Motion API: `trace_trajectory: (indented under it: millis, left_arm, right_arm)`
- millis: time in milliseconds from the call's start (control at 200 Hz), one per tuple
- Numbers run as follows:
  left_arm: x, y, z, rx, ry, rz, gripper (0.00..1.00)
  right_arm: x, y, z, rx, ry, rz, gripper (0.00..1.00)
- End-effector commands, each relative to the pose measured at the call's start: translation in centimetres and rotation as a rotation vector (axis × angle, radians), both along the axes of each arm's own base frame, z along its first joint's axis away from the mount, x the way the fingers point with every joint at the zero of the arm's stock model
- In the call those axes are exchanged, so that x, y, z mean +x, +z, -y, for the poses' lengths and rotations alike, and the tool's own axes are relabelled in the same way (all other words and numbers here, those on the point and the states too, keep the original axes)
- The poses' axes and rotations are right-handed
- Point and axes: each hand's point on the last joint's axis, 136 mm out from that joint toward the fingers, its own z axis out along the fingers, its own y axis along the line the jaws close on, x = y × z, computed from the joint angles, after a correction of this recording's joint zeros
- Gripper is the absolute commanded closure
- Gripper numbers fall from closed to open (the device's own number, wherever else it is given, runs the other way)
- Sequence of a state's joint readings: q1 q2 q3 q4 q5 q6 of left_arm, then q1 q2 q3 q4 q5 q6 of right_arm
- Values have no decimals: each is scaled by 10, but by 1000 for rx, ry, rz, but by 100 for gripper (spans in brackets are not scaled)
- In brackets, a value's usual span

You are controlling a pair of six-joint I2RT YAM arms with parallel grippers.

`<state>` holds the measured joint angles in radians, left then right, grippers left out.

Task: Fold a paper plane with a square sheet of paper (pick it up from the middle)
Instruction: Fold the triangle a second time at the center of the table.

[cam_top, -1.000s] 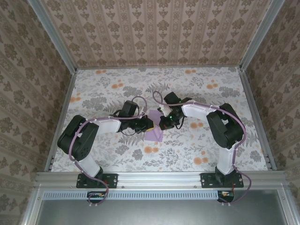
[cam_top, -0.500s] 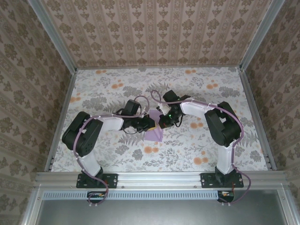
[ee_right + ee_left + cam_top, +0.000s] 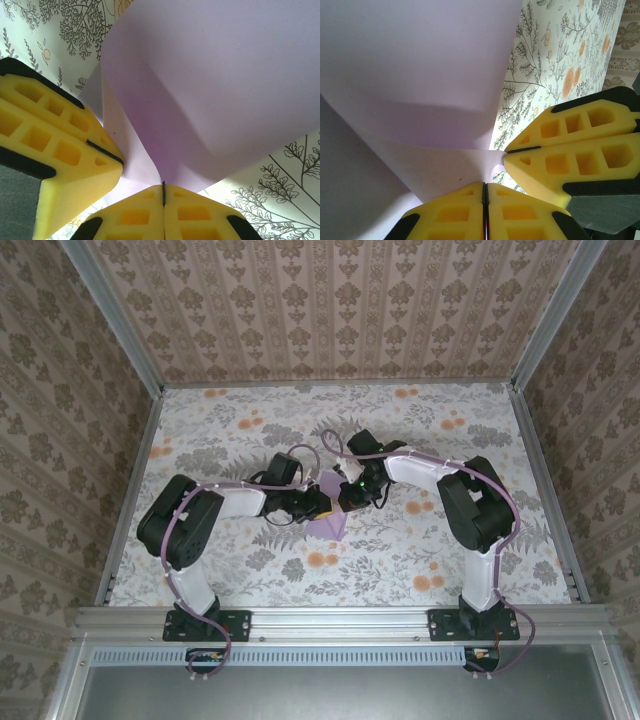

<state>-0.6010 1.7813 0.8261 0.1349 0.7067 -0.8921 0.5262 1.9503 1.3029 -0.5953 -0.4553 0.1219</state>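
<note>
Top external view: the floral counter (image 3: 250,430) fills the middle, boxed in by patterned walls (image 3: 330,310). The left arm (image 3: 190,525) and the right arm (image 3: 470,505) both bend inward from their bases at the near edge, so their wrists meet near the centre of the counter. The square sheet of paper (image 3: 328,526) is there, lavender and unmarked. Its lower part shows on the near side of the wrists, and a small part shows between them on the far side.

The left claw (image 3: 326,503) and the right claw (image 3: 346,498) sit just beside each other over the sheet, tips pointing toward one another.

From the left wrist, the paper (image 3: 420,75) rises in a broad curve and narrows down to the left claw (image 3: 484,185). Its yellow fingers (image 3: 450,215) are pressed together, pinching the sheet. The right claw (image 3: 506,152) comes in from the right, also pressed together, its tip meeting the paper just beside the left one.

From the right wrist, the sheet (image 3: 210,75) bends over itself with a soft shadowed fold and tapers into the right claw (image 3: 163,184), which pinches it. The left claw (image 3: 121,161) shows on the left, closed on the same sheet.
</note>
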Motion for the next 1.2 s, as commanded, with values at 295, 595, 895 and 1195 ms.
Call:
trace_trajectory:
  millis: [295, 595, 895, 1195]
  left_arm:
    - [5, -3, 6, -8, -13, 23, 90]
    - [5, -1, 4, -13, 3, 31, 90]
    - [4, -1, 3, -13, 9, 32, 90]
    - [3, 0, 1, -12, 12, 36, 90]
  right_arm:
    - [6, 11, -1, 88, -114, -20, 74]
    - [5, 31, 6, 221, -364, -11, 50]
    - [1, 14, 8, 348, -570, -54, 50]
    - [-4, 7, -2, 374, -564, -90, 64]
